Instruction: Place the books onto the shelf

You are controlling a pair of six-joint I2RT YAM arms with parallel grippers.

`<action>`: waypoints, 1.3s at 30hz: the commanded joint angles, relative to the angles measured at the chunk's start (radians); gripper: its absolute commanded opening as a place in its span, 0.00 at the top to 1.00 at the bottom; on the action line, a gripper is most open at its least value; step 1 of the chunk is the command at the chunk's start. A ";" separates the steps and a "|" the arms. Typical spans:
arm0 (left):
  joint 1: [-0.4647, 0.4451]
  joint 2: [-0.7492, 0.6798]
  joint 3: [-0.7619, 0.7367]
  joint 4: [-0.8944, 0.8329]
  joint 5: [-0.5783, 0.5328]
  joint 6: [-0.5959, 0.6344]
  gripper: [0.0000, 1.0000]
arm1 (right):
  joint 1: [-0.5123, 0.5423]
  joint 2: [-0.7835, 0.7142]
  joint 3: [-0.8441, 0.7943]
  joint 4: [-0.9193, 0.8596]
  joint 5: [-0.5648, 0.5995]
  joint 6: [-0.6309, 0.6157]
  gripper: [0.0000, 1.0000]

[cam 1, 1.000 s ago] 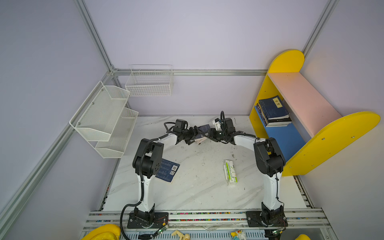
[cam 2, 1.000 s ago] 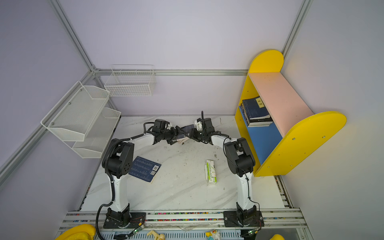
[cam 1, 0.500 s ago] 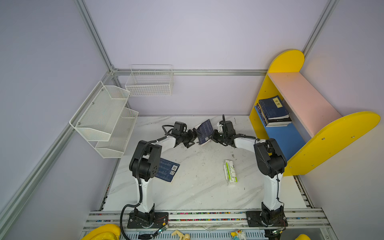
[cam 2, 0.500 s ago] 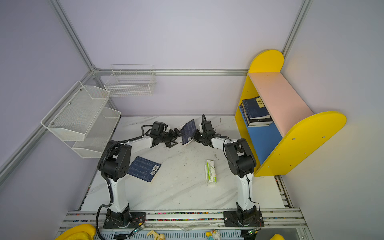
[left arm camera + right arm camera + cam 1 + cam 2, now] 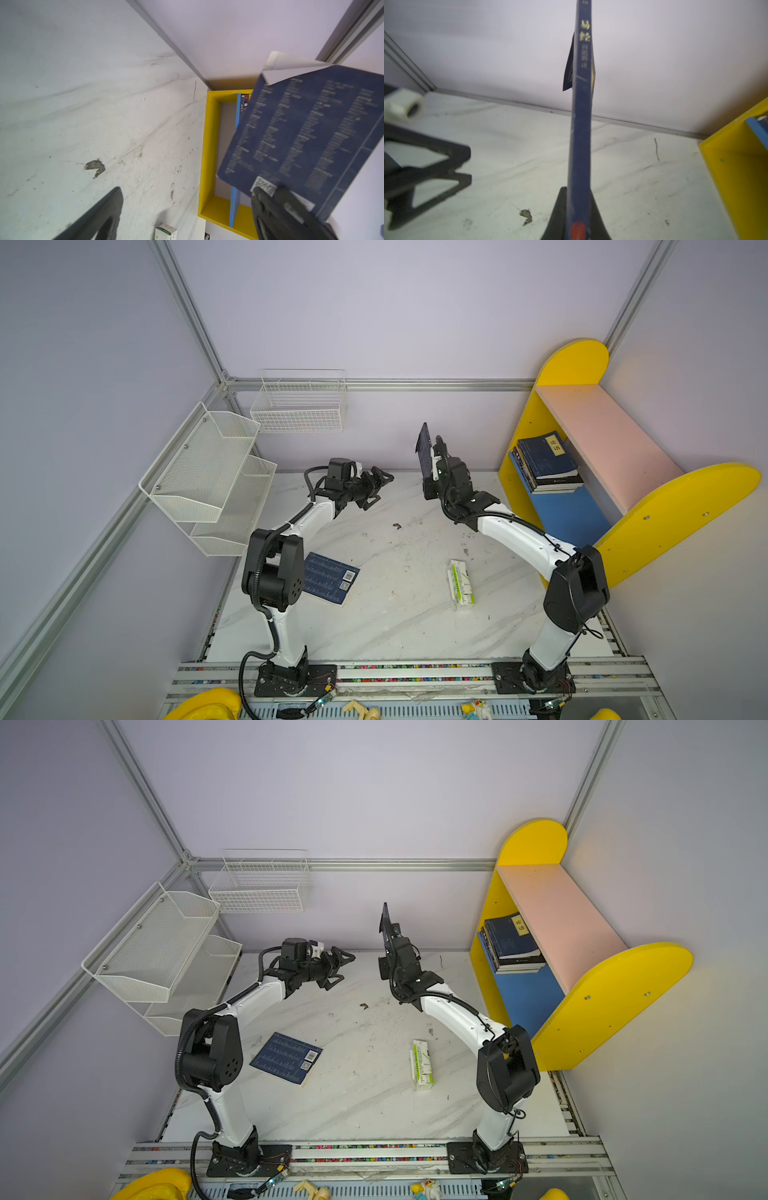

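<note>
The right fingers (image 5: pixel 558 216) are clamped on the lower end of a thin navy-blue paperback with a gilt-lettered spine (image 5: pixel 580 124), holding it upright and edge-on above the rear edge of the white marbled tabletop (image 5: pixel 395 614), well clear of its surface in both top views (image 5: pixel 424 448) (image 5: pixel 385 923). One corner of its cover curls away in the left wrist view (image 5: pixel 307 133).

Just across from it, the left fingers (image 5: pixel 343 956) stand wide apart and empty, near the book but not touching it.

A second navy-blue paperback with a barcode and QR code (image 5: pixel 330 578) lies flat near the tabletop's left edge, partly hidden behind the left arm. A small green-and-white carton (image 5: pixel 460 585) lies towards the right front.

At the tabletop's right edge, reaching into the rear right corner, stands the large wooden shelf with yellow rounded end panels (image 5: pixel 673 506). A stack of dark paperbacks (image 5: pixel 544 462) lies flat on its blue lower board beneath the pink upper one.
</note>
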 commanded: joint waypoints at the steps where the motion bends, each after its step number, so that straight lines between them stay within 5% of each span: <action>1: -0.003 -0.046 0.118 -0.025 0.035 -0.031 0.05 | 0.049 0.039 -0.021 -0.029 0.230 -0.225 1.00; 20: -0.056 -0.032 0.103 -0.075 -0.009 -0.062 0.11 | 0.227 0.136 -0.024 0.084 0.255 -0.470 1.00; 24: -0.061 -0.021 0.096 -0.105 -0.022 -0.062 0.26 | 0.251 0.146 -0.046 0.129 0.308 -0.520 1.00; 31: -0.061 -0.019 0.090 -0.169 -0.052 -0.040 0.78 | 0.260 0.161 -0.091 0.203 0.391 -0.578 1.00; 33: -0.061 -0.013 0.092 -0.174 -0.047 -0.036 0.87 | 0.262 0.164 -0.106 0.227 0.415 -0.590 0.90; 36: -0.060 -0.005 0.100 -0.172 -0.048 -0.028 0.95 | 0.262 0.177 -0.076 0.170 0.423 -0.503 0.53; 39: -0.052 0.001 0.100 -0.121 -0.035 -0.022 1.00 | 0.259 0.148 -0.051 0.104 0.348 -0.391 0.35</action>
